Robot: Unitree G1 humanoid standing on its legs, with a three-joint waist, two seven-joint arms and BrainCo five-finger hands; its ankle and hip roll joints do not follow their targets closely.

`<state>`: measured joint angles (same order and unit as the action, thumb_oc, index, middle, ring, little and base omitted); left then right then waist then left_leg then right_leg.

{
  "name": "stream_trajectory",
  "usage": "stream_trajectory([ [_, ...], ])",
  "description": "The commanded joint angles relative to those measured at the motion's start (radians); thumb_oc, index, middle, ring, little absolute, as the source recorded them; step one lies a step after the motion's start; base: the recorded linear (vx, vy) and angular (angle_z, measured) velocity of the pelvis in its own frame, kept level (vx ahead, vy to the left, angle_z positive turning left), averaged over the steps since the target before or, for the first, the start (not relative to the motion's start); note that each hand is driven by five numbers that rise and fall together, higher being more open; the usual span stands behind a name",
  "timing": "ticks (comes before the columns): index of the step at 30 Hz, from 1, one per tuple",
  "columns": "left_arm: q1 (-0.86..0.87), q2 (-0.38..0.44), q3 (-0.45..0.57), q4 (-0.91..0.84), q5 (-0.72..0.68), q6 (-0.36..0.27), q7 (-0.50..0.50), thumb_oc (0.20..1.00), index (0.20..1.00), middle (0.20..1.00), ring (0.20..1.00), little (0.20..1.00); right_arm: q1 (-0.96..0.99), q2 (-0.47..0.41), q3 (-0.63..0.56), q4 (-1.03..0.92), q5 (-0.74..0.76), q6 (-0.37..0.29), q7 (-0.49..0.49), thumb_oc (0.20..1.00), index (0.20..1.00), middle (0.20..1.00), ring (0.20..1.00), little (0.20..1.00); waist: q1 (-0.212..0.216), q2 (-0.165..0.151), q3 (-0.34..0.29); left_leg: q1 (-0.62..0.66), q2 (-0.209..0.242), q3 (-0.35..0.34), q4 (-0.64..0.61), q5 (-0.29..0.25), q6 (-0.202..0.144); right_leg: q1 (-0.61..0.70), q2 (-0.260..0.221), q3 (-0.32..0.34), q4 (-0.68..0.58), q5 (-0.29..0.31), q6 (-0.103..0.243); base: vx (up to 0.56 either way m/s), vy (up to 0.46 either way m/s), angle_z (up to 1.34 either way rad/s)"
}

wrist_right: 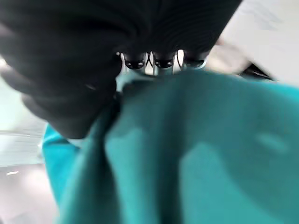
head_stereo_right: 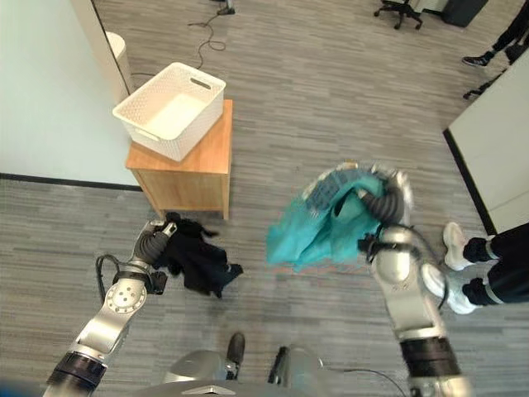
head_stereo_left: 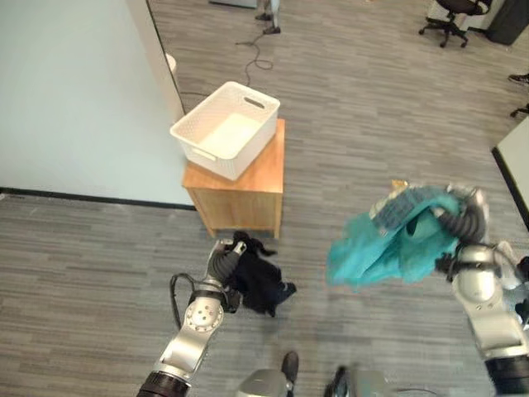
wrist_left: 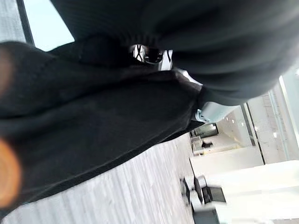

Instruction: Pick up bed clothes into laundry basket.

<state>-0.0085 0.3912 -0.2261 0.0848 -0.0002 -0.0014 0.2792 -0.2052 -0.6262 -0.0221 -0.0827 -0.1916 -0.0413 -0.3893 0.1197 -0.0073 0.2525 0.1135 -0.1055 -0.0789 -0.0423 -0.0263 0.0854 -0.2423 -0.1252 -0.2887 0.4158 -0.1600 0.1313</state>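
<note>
Teal cloth, one item: bunched in my right hand, fingers curled into the fabric (the right wrist view shows dark fingertips hooked over the teal fold), the loose end hanging above the floor.

Black garment, one item: gripped by my left hand, fingers closed in the cloth, the rest drooping beside the wrist.

White laundry basket, one item: empty as far as I can see, standing on a small wooden cabinet against the pale wall.

Bearing: the basket lies ahead of both hands. The left hand sits just short of the cabinet front, nearly below the basket. The right hand hangs well apart, off to the cabinet's right, so I judge the left load the shorter carry.
</note>
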Motion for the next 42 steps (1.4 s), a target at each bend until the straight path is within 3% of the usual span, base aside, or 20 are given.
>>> stream_trajectory([
  [1, 0.005, 0.036, -0.009, -0.093, -0.048, -0.086, 0.012, 0.200, 0.200, 0.200, 0.200, 0.200, -0.214, -0.099, -0.028, 0.025, 0.087, -0.065, -0.071, 0.200, 0.200, 0.200, 0.200, 0.200, 0.056, -0.046, -0.061, -0.010, 0.121, -0.015, -0.045, -0.048, -0.087, 0.138, 0.037, -0.028, -0.412, 0.193, 0.032, 0.20, -0.107, 0.25],
  [3, 0.000, 0.037, -0.008, -0.083, -0.047, -0.092, 0.019, 0.200, 0.200, 0.200, 0.200, 0.200, -0.267, -0.131, -0.003, 0.033, 0.096, -0.068, -0.081, 0.200, 0.200, 0.200, 0.200, 0.200, 0.063, -0.049, -0.062, 0.015, 0.137, -0.027, -0.045, -0.070, -0.097, 0.133, 0.037, -0.013, -0.452, 0.217, 0.039, 0.39, -0.170, 0.55],
  [5, 0.006, 0.040, -0.024, -0.071, -0.058, -0.106, 0.019, 0.200, 0.200, 0.200, 0.200, 0.200, -0.378, -0.219, 0.074, 0.115, 0.105, -0.039, -0.057, 0.200, 0.200, 0.200, 0.200, 0.200, 0.079, -0.081, -0.087, 0.084, 0.155, -0.044, -0.027, -0.118, -0.109, 0.188, 0.034, 0.017, -0.485, 0.239, 0.025, 0.65, -0.258, 0.86],
  [6, 0.006, 0.041, -0.033, -0.064, -0.086, -0.111, 0.020, 0.200, 0.200, 0.200, 0.200, 0.200, -0.491, -0.262, 0.155, 0.209, 0.138, -0.030, -0.047, 0.200, 0.200, 0.200, 0.200, 0.200, 0.095, -0.083, -0.083, 0.049, 0.161, -0.020, 0.149, -0.122, -0.143, 0.253, 0.037, 0.009, -0.501, 0.228, 0.003, 0.35, -0.156, 0.75],
  [7, 0.004, 0.039, -0.030, -0.064, -0.087, -0.111, 0.020, 0.200, 0.200, 0.200, 0.200, 0.200, -0.501, -0.263, 0.163, 0.215, 0.139, -0.032, -0.048, 0.200, 0.200, 0.200, 0.200, 0.200, 0.091, -0.085, -0.082, 0.041, 0.155, -0.022, 0.155, -0.120, -0.142, 0.249, 0.032, 0.008, -0.502, 0.232, 0.004, 0.24, -0.126, 0.70],
  [8, 0.011, 0.042, -0.033, -0.065, -0.103, -0.114, 0.018, 0.200, 0.200, 0.200, 0.200, 0.200, -0.554, -0.288, 0.205, 0.258, 0.154, -0.022, -0.036, 0.200, 0.200, 0.200, 0.200, 0.200, 0.103, -0.084, -0.070, -0.013, 0.152, -0.010, 0.276, -0.097, -0.153, 0.277, 0.034, 0.006, -0.503, 0.220, -0.008, 0.04, -0.128, 0.38],
  [9, 0.009, 0.057, -0.039, -0.064, -0.124, -0.121, 0.017, 0.200, 0.200, 0.200, 0.200, 0.200, -0.689, -0.331, 0.297, 0.365, 0.183, 0.002, -0.014, 0.200, 0.200, 0.200, 0.200, 0.200, 0.126, -0.103, -0.029, -0.177, 0.128, -0.001, 0.524, -0.027, -0.157, 0.309, 0.018, 0.000, -0.503, 0.209, -0.035, 0.04, -0.124, 0.01],
  [11, 0.009, 0.064, -0.036, -0.058, -0.137, -0.121, 0.018, 0.200, 0.200, 0.200, 0.200, 0.200, -0.772, -0.339, 0.362, 0.440, 0.189, 0.017, -0.003, 0.200, 0.200, 0.200, 0.200, 0.200, 0.137, -0.105, -0.015, -0.245, 0.140, 0.027, 0.596, -0.026, -0.150, 0.317, 0.020, -0.009, -0.503, 0.197, -0.045, 0.06, -0.099, -0.19],
  [14, 0.011, 0.065, -0.027, -0.058, -0.163, -0.117, 0.018, 0.200, 0.200, 0.200, 0.200, 0.200, -0.911, -0.345, 0.473, 0.556, 0.196, 0.040, 0.020, 0.200, 0.200, 0.200, 0.200, 0.200, 0.160, -0.109, -0.011, -0.274, 0.180, 0.093, 0.442, -0.086, -0.137, 0.345, 0.014, -0.029, -0.503, 0.155, -0.028, 0.20, -0.011, -0.06],
  [15, 0.011, 0.063, -0.026, -0.058, -0.163, -0.116, 0.018, 0.200, 0.200, 0.200, 0.200, 0.200, -0.917, -0.345, 0.477, 0.559, 0.197, 0.039, 0.020, 0.200, 0.200, 0.200, 0.200, 0.200, 0.158, -0.112, -0.011, -0.273, 0.175, 0.095, 0.433, -0.078, -0.136, 0.343, 0.009, -0.029, -0.503, 0.157, -0.028, 0.32, 0.144, -0.18],
  [16, 0.012, 0.059, -0.022, -0.045, -0.171, -0.113, 0.020, 0.200, 0.200, 0.200, 0.200, 0.200, -0.959, -0.329, 0.512, 0.603, 0.182, 0.037, 0.022, 0.200, 0.200, 0.200, 0.200, 0.200, 0.165, -0.090, -0.031, -0.254, 0.182, 0.074, 0.206, -0.011, -0.146, 0.363, 0.028, -0.024, -0.503, 0.128, -0.016, 0.32, 0.194, 0.00],
  [17, 0.015, 0.057, -0.019, -0.034, -0.171, -0.110, 0.023, 0.200, 0.200, 0.200, 0.200, 0.200, -0.984, -0.326, 0.523, 0.626, 0.164, 0.038, 0.013, 0.200, 0.200, 0.200, 0.200, 0.200, 0.164, -0.074, -0.044, -0.251, 0.186, 0.060, 0.075, 0.064, -0.155, 0.374, 0.042, -0.026, -0.503, 0.113, -0.016, 0.43, 0.251, 0.03],
  [18, 0.023, 0.063, -0.019, -0.031, -0.169, -0.116, 0.018, 0.200, 0.200, 0.200, 0.200, 0.200, -0.983, -0.322, 0.526, 0.634, 0.171, 0.030, -0.009, 0.200, 0.200, 0.200, 0.200, 0.200, 0.159, -0.062, -0.062, -0.221, 0.193, 0.060, -0.013, 0.060, -0.152, 0.383, 0.046, -0.018, -0.503, 0.096, -0.013, 0.36, 0.164, -0.04],
  [19, 0.035, 0.057, -0.024, -0.030, -0.172, -0.120, 0.024, 0.200, 0.200, 0.200, 0.200, 0.200, -0.972, -0.312, 0.492, 0.641, 0.145, 0.050, 0.011, 0.200, 0.200, 0.200, 0.200, 0.200, 0.149, -0.056, -0.073, -0.199, 0.195, 0.056, -0.034, 0.081, -0.155, 0.400, 0.053, -0.022, -0.503, 0.082, -0.017, 0.33, 0.132, -0.26],
  [25, 0.055, 0.064, -0.022, -0.027, -0.186, -0.108, 0.016, 0.200, 0.200, 0.200, 0.200, 0.200, -1.025, -0.248, 0.483, 0.608, 0.138, 0.052, -0.018, 0.200, 0.200, 0.200, 0.200, 0.200, 0.128, -0.073, -0.111, -0.136, 0.164, 0.028, -0.045, 0.056, -0.145, 0.408, 0.030, -0.029, -0.465, 0.103, -0.012, 0.21, 0.086, 0.06],
  [34, 0.068, 0.072, -0.021, 0.001, -0.237, -0.119, 0.004, 0.200, 0.200, 0.200, 0.200, 0.200, -1.116, -0.206, 0.542, 0.779, 0.142, 0.061, 0.010, 0.200, 0.200, 0.200, 0.200, 0.200, 0.164, -0.109, -0.108, -0.155, 0.154, 0.014, -0.045, 0.041, -0.143, 0.411, 0.011, -0.061, -0.483, 0.120, 0.018, 0.08, 0.050, 0.07],
  [42, 0.068, 0.060, -0.013, 0.007, -0.253, -0.112, 0.010, 0.200, 0.200, 0.200, 0.200, 0.200, -0.892, -0.050, 0.482, 0.652, 0.094, 0.051, 0.037, 0.200, 0.200, 0.200, 0.200, 0.200, 0.192, -0.123, -0.080, -0.182, 0.149, -0.011, -0.045, 0.037, -0.136, 0.404, 0.007, -0.088, -0.495, 0.125, 0.027, 0.01, 0.021, 0.08],
])
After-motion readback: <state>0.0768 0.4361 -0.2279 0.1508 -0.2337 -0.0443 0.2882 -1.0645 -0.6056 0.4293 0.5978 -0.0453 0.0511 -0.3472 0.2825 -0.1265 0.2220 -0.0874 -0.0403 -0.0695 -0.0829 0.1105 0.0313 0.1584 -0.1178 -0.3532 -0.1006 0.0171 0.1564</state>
